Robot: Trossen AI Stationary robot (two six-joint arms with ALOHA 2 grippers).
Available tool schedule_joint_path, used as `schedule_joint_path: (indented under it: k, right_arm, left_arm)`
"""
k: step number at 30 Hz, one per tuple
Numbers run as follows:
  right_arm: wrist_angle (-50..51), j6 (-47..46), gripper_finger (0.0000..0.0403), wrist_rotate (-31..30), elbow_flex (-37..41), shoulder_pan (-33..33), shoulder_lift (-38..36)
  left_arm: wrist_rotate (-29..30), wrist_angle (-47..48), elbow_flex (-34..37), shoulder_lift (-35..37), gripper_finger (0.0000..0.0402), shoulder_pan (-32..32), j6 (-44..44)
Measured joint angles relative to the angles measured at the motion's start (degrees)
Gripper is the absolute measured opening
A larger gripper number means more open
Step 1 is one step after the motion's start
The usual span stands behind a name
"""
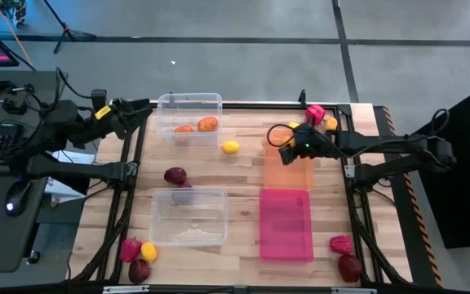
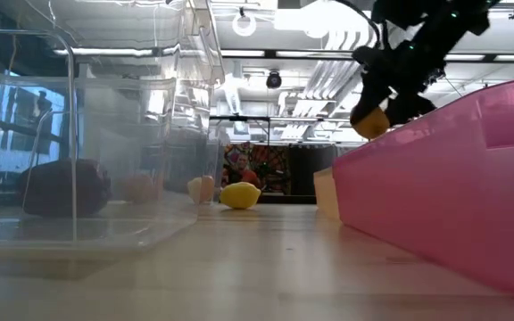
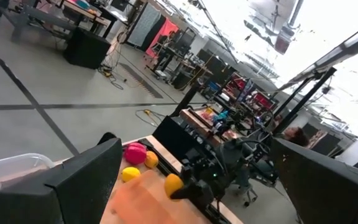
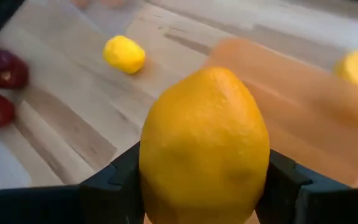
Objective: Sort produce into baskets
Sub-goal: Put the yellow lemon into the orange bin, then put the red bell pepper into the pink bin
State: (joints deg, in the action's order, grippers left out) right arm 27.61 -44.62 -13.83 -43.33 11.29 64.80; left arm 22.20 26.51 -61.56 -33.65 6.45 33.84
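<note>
My right gripper (image 1: pixel 287 153) is shut on a yellow-orange lemon (image 4: pixel 204 143), held in the air over the far end of the translucent orange bin (image 1: pixel 294 173). The lemon also shows in the low view (image 2: pixel 370 120), above the pink bin (image 2: pixel 453 178). My left gripper (image 1: pixel 143 109) waits open and empty at the table's far left corner, beside the far clear bin (image 1: pixel 190 104). That bin holds two orange pieces (image 1: pixel 208 124). A yellow lemon (image 1: pixel 231 147) and two maroon pieces (image 1: pixel 175 175) lie on the table. My right gripper pinches the lemon's two opposite sides (image 4: pixel 151 168) between its two fingers (image 4: pixel 114 183), across its middle. The lemon is lifted clear over the orange bin, and one end sticks out past the fingers.
A second clear bin (image 1: pixel 188 216) and the pink bin (image 1: pixel 285 224) stand near the front. A pink-red piece (image 1: pixel 315 112) and an orange one (image 1: pixel 330 123) lie at the far right. Three pieces (image 1: pixel 139 260) lie at the near left corner, two red ones (image 1: pixel 345 255) at the near right.
</note>
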Motion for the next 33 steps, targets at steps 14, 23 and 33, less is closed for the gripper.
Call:
schedule_joint_path:
  k: [14,23,33]
  right_arm:
    - [-0.48,-6.91,0.0329,6.67,4.09,-0.02,-2.92]
    - [1.45,-9.89,0.0353,11.93,-2.32,-0.24,-5.25]
    - [8.24,-17.22,0.0337,22.61,-6.54,-16.27,-7.07]
  left_arm:
    - [1.41,-0.06,0.02,-1.44,0.0397,0.0,-0.01]
    - [1.41,-0.82,0.02,-1.44,0.0397,0.01,-1.5]
    - [1.41,-0.83,0.0,-1.44,0.0397,0.01,-1.54]
